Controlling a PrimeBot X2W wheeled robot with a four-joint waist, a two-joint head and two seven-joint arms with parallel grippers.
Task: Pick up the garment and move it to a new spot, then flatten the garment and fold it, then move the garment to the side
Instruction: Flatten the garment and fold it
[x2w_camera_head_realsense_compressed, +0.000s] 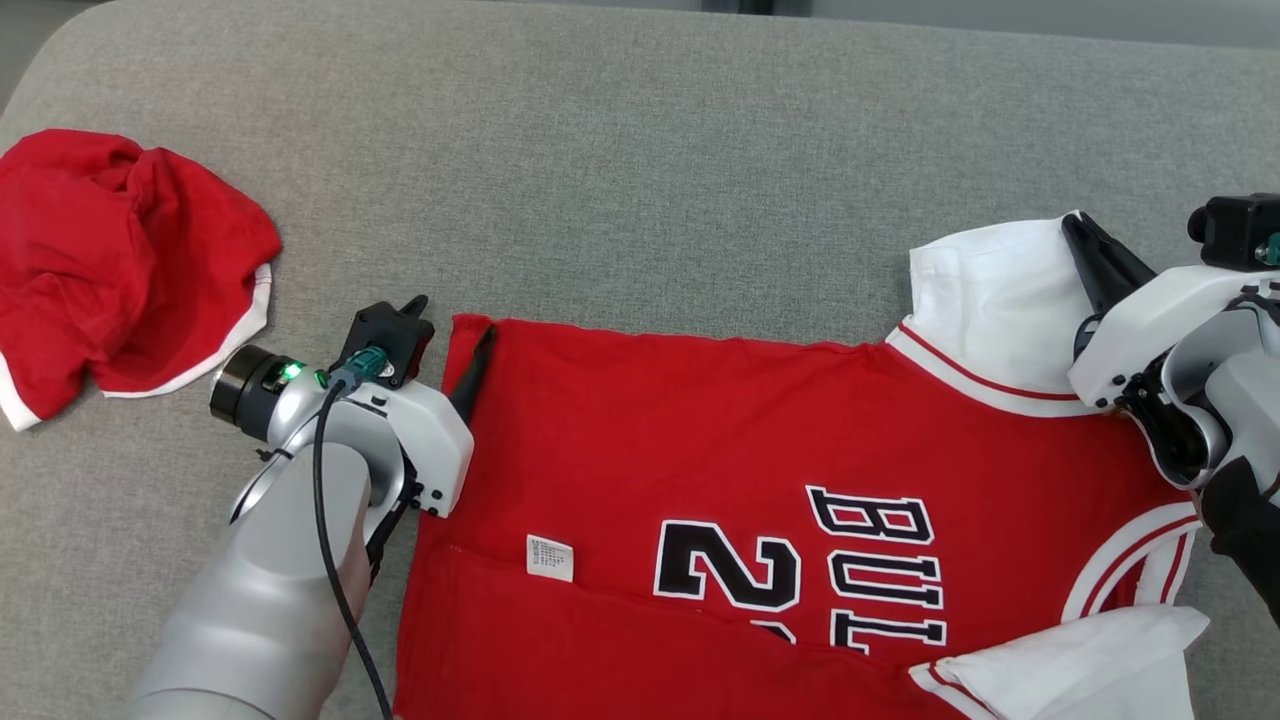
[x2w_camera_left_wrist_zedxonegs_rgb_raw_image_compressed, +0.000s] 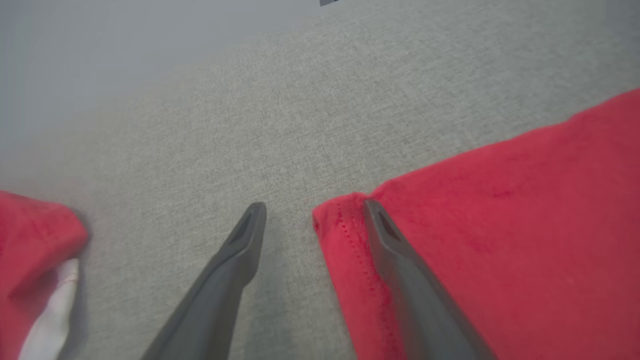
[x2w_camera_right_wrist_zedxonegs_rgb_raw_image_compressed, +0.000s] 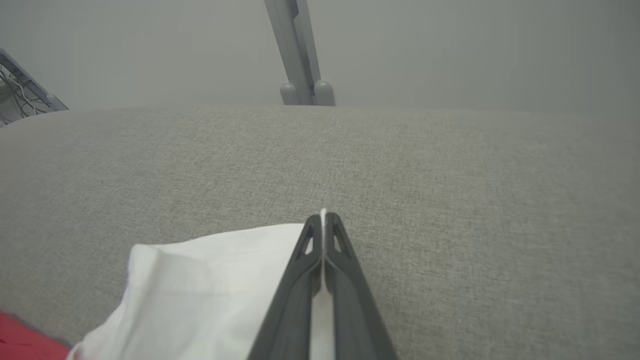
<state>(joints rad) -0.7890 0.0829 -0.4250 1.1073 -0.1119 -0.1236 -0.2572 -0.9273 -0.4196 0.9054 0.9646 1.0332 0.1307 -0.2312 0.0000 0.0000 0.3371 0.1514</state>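
Upholstery: grey woven cushion (x2w_camera_head_realsense_compressed: 640, 150) carries everything, w/ a pale blurred wall (x2w_camera_right_wrist_zedxonegs_rgb_raw_image_compressed: 475, 45) and a grey metal post (x2w_camera_right_wrist_zedxonegs_rgb_raw_image_compressed: 298, 50) beyond its far edge. Across it the red jersey (x2w_camera_head_realsense_compressed: 700, 430) lies print-side up and mostly flat, collar toward the robot's right, hem toward its left; its near edge is doubled over, so folding looks under way. A crumpled red garment (x2w_camera_head_realsense_compressed: 120, 260) w/ white trim sits well apart from the jersey, off its hem end; prob. not part of this step. At the jersey's far white sleeve (x2w_camera_right_wrist_zedxonegs_rgb_raw_image_compressed: 200, 270) the right gripper (x2w_camera_right_wrist_zedxonegs_rgb_raw_image_compressed: 323, 220) has its fingers pressed together on the sleeve's edge, a sliver of white btwn them, likely pinched so the sleeve can be carried in over the jersey's body. At the jersey's far hem corner the left gripper (x2w_camera_left_wrist_zedxonegs_rgb_raw_image_compressed: 314, 207) has fingers apart, one on red cloth, one on bare cushion: straddling the corner, nothing gripped, set to close on it. Small white label (x2w_camera_head_realsense_compressed: 550, 557) shows on the jersey's body by the fold line.
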